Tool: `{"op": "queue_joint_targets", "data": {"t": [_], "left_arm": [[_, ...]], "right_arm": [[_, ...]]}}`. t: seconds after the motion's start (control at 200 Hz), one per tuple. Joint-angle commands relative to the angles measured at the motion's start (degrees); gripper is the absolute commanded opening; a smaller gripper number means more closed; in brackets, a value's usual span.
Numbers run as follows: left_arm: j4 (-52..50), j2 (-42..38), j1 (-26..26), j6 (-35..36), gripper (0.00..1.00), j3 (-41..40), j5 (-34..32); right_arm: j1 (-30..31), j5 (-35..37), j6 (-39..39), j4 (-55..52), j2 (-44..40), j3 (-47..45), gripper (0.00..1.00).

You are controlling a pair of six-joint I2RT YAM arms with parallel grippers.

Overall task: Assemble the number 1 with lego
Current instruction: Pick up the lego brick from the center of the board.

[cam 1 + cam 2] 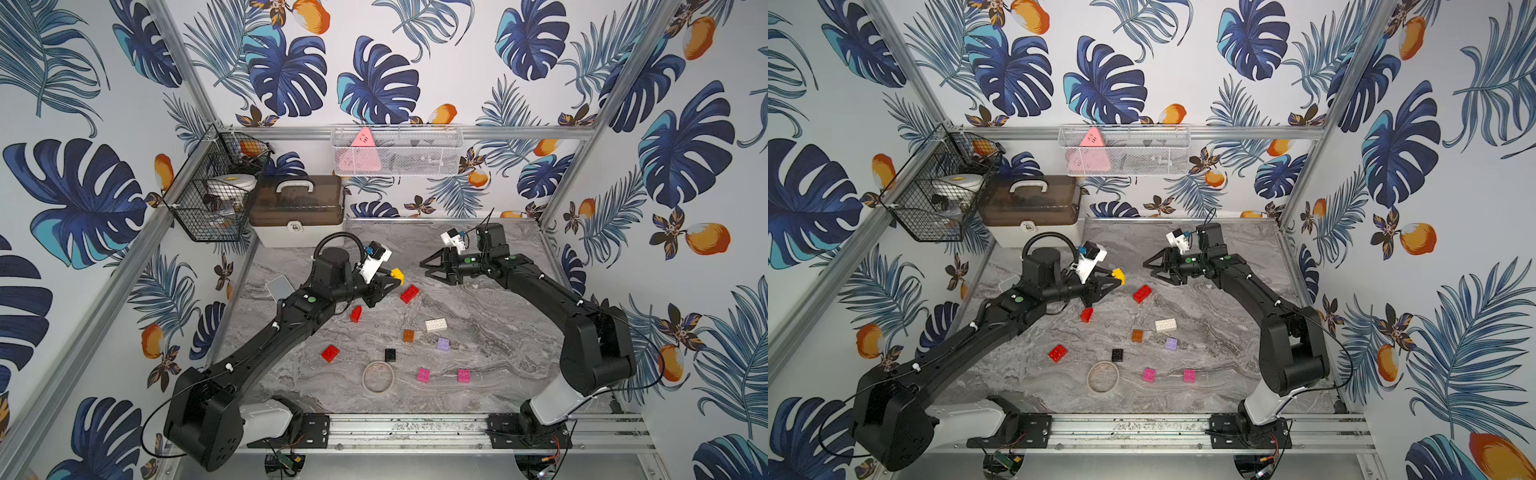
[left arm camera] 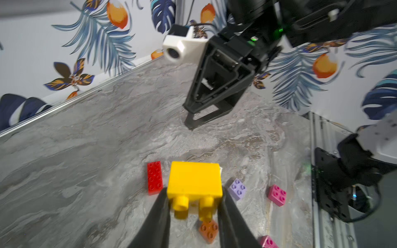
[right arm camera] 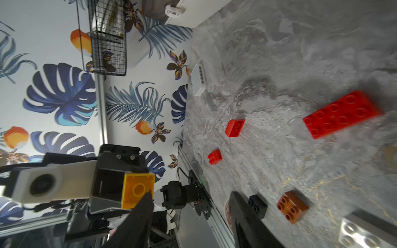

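Your left gripper (image 2: 194,193) clamps the yellow brick (image 2: 194,182) by its sides, raised just beside the long red brick (image 1: 409,293), probably to keep its mating faces free. Your right gripper (image 1: 424,268), near that red brick too, gapes empty. The white brick (image 1: 435,324) lies loose in front of it.

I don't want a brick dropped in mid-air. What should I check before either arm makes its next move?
1. Hold: yellow brick clamped in the left gripper: ok.
2. Other arm: right gripper open and empty: ok.
3. Clearance: right gripper apart from the yellow brick: ok.
4. Base: long red brick flat on the table, studs up, uncovered: ok.
5. Firmness of the hold: cannot tell.
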Motion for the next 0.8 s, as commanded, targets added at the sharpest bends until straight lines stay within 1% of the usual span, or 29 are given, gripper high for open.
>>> {"op": "queue_joint_targets", "data": {"t": [0.0,0.055,0.13,0.245,0.355,0.45,0.55,0.796], "left_arm": [[-16.2,5.4,-2.8,2.9,0.2,7.0,-12.3],[-21.2,9.5,-4.9,3.2,0.19,11.3,-17.1],[-26.9,15.4,-6.7,2.5,0.19,17.3,-21.1],[-33.5,23.4,-8.8,1.2,0.19,25.2,-24.4],[-38.1,30.5,-10.5,0.1,0.19,31.9,-26.8],[-42.4,36.5,-11.4,-1.2,0.18,38.0,-28.1],[-46.5,41.9,-11.6,-2.4,0.17,43.6,-27.9],[-53.1,50.5,-11.6,-3.5,0.16,54.1,-26.8]], "right_arm": [[0.2,12.6,-9.2,-13.8,0.5,1.1,0.58],[0.2,16.2,-10.7,-15.9,0.6,0.8,0.57],[0.3,20.2,-12.3,-18.1,0.4,0.4,0.57],[0.4,25.1,-14.5,-20.5,0.2,-0.9,0.57],[0.4,27.1,-15.1,-21.0,0.2,-2.6,0.58],[0.4,28.3,-14.7,-20.1,-0.2,-4.3,0.59],[0.4,28.1,-14.5,-19.2,-0.2,-5.3,0.59],[0.3,26.6,-15.6,-19.0,1.7,-5.1,0.58]]}}
